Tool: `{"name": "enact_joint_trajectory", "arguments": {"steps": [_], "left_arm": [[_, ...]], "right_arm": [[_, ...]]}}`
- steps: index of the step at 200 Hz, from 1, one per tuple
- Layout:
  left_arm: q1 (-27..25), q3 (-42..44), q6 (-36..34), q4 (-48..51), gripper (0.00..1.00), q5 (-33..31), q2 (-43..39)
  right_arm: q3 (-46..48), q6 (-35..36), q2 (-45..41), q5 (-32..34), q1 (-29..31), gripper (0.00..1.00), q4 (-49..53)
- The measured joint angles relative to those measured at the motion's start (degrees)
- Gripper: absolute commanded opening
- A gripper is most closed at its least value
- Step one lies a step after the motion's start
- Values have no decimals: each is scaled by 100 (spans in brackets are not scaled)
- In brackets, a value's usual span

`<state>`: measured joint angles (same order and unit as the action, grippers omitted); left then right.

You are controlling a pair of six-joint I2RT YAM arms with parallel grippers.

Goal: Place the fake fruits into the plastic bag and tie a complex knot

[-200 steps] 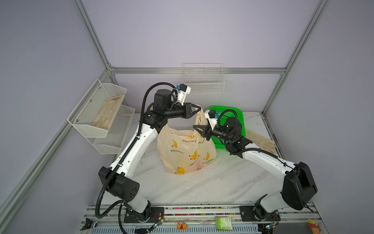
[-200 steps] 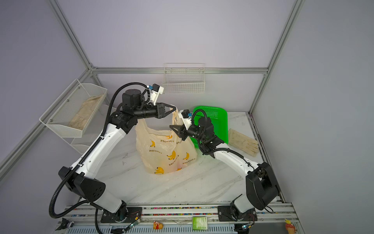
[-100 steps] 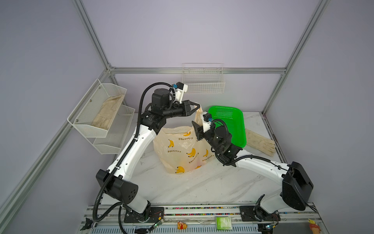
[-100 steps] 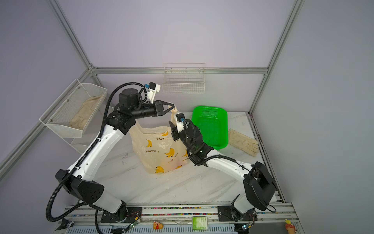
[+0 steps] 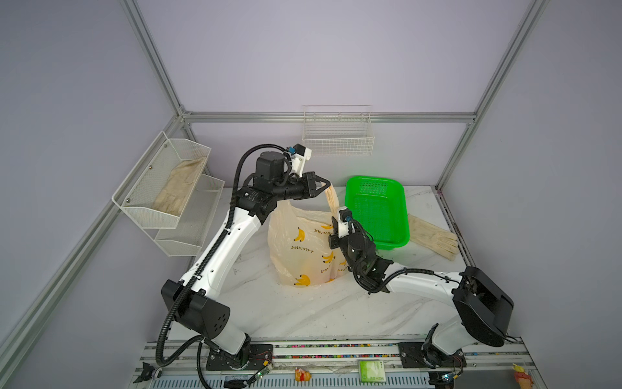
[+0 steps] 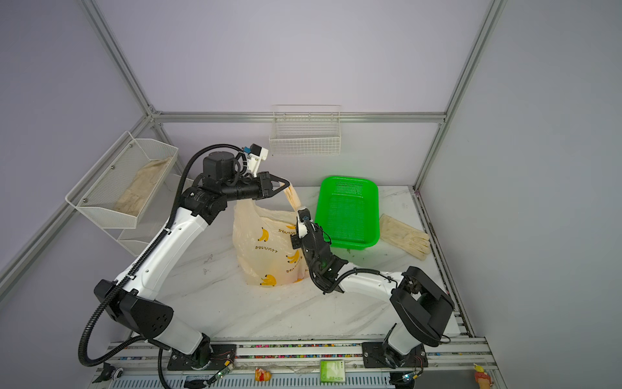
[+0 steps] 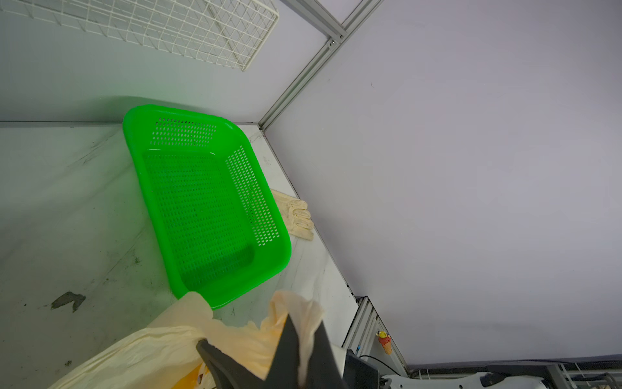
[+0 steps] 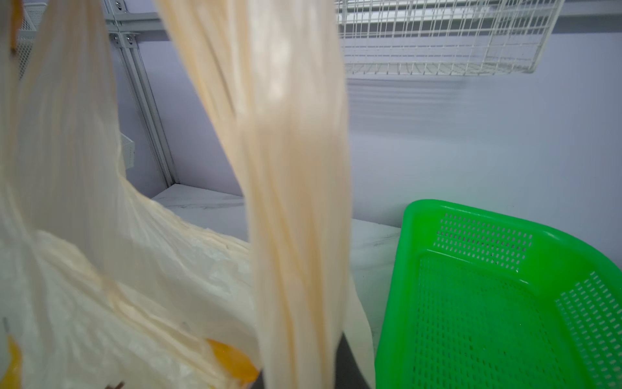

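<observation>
The plastic bag (image 5: 299, 252) (image 6: 266, 249), peach with printed bananas, stands on the marble table between both arms. My left gripper (image 5: 327, 185) (image 6: 287, 184) (image 7: 304, 323) is shut on the top of one handle loop (image 7: 303, 306) and holds it up above the bag. The strap (image 5: 331, 200) (image 8: 296, 202) hangs taut from there down to my right gripper (image 5: 334, 225) (image 8: 299, 379), whose dark fingers (image 8: 346, 363) close on it at the bag's right shoulder. The fake fruits are hidden inside the bag. No knot shows.
An empty green mesh basket (image 5: 404, 215) (image 7: 202, 208) (image 8: 488, 303) sits right of the bag. A beige glove (image 5: 434, 235) lies to the right of it. A wire shelf (image 5: 161, 192) hangs on the left wall, and a wire basket (image 5: 338, 141) on the back wall.
My right gripper swung in from the bag's right side to the raised strap and closed on it. The left gripper kept its grip, and the bag shifted slightly.
</observation>
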<state>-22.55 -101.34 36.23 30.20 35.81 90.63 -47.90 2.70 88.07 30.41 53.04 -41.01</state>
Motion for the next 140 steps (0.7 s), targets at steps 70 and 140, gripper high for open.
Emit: {"name": "enact_joint_trajectory", "arguments": {"steps": [70,140], "left_arm": [[20,0,-566,46,0,269,129],[42,0,-822,26,0,540,129]], "right_arm": [[424,-350,-610,-575,66,55,254],[-317,-105,-1353,-2028,-431,97,1665]]}}
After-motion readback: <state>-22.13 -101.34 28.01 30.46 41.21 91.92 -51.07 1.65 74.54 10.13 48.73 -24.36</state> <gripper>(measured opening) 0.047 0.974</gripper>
